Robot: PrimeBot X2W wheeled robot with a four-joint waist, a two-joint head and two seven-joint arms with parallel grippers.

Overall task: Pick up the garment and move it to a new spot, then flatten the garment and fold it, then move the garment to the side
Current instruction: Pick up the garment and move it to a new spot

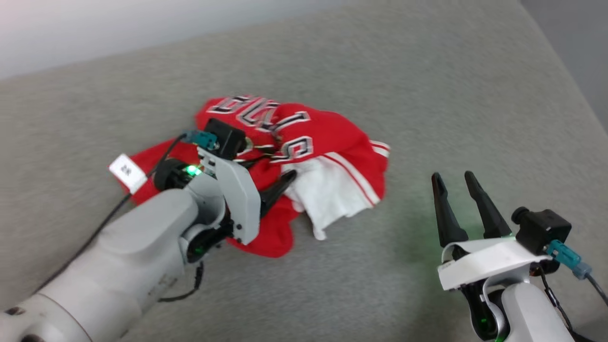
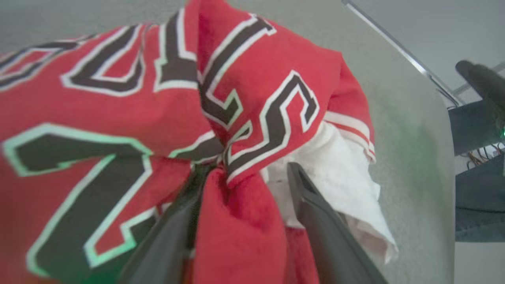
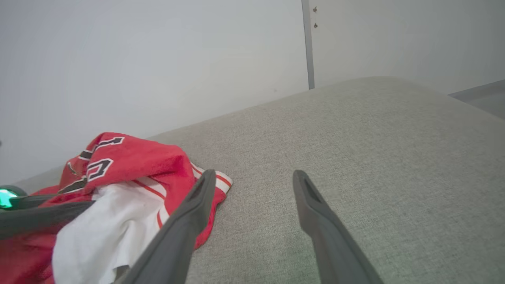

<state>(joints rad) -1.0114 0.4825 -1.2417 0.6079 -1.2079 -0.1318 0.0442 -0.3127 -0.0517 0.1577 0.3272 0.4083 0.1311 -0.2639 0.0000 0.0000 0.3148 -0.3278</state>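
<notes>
Garment point(image 1: 327, 137) crumpled in a loose heap on a grey woven cushion point(image 1: 427, 85), just to nine o'clock of the head view's middle; red body uppermost, black white-outlined lettering point(image 1: 251, 109) creased and partly folded at twelve o'clock of the heap, white sleeve point(image 1: 332, 190) with red-and-white striped trim point(image 1: 380, 151) spilling out at four o'clock. Left gripper point(image 2: 248, 169) reaching in from eight o'clock onto the heap's near side, pale forearm point(image 1: 142, 237) covering part of the red cloth. From the left wrist: two dark fingers point(image 2: 319, 221) spread wide and released, a bunched ridge of red cloth standing between them, white sleeve lying against the finger at three o'clock. Right gripper point(image 1: 453, 178) well apart from the garment, at about four o'clock of it, above bare cushion, fingers pointing to twelve o'clock, parted and empty. From the right wrist: heap low at eight o'clock, red cloth and lettering on top, white sleeve below, bare cushion ahead between the parted fingers, pale wall point(image 3: 158, 59) behind at twelve o'clock
</notes>
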